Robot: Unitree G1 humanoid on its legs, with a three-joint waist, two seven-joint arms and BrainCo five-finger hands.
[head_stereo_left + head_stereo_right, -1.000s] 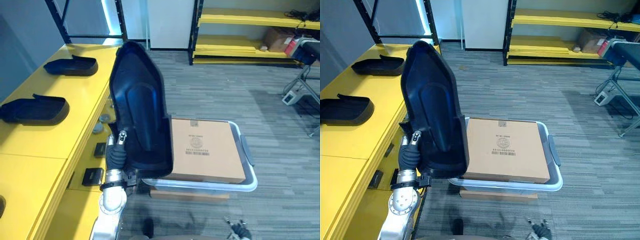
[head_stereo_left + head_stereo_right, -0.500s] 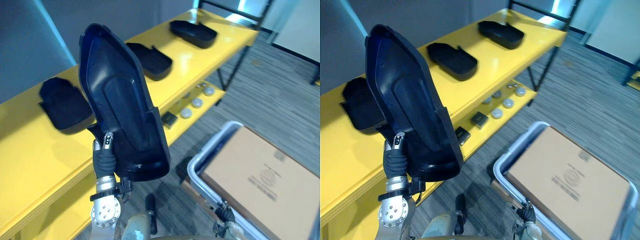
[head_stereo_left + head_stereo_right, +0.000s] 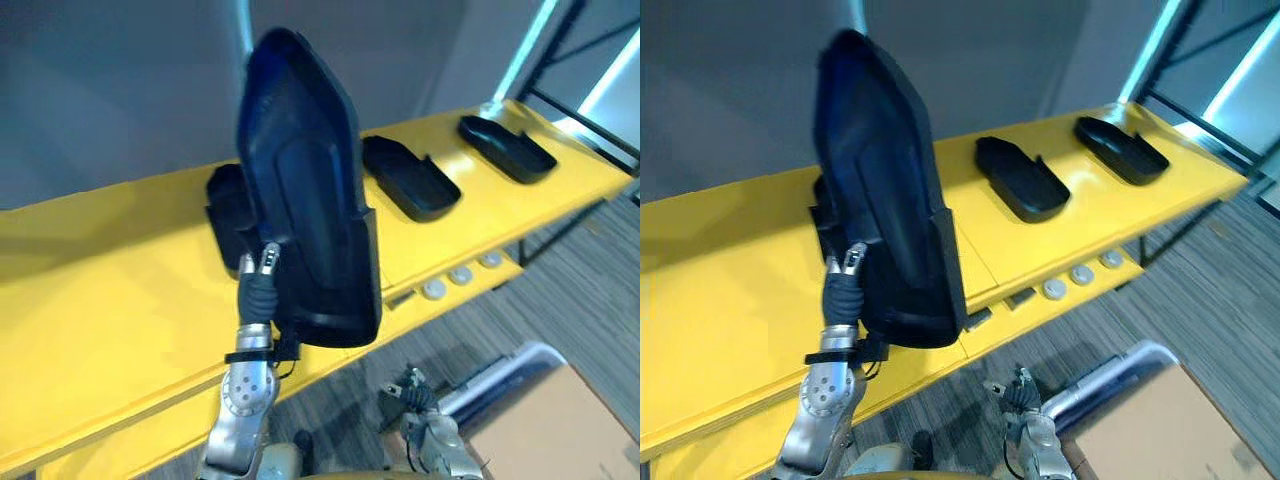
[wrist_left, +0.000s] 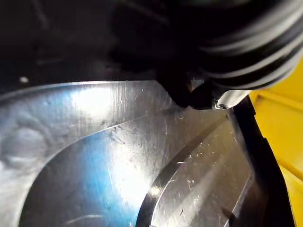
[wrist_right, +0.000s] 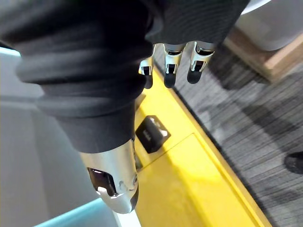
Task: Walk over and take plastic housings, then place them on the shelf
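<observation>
Before the shelf [image 3: 100, 260], left robot hand [image 3: 258, 288] clasps housing [image 3: 310, 200]; right robot hand [image 5: 171, 57] slack.

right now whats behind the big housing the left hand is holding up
Another dark housing lies on the yellow shelf behind the held housing, gripped upright by the left hand; just its left edge shows. The rest of it and the shelf there are covered.

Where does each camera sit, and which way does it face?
Left eye view: on the head, facing down at the yellow shelf; left hand holds a plastic housing upright.
Right eye view: beside it, same scene; right hand low.
Left wrist view: left wrist, close against the housing's inner face; dark cover shows.
Right wrist view: right wrist, facing down past its fingers at shelf edge and carpet.
Both eyes share the shelved housings.
</observation>
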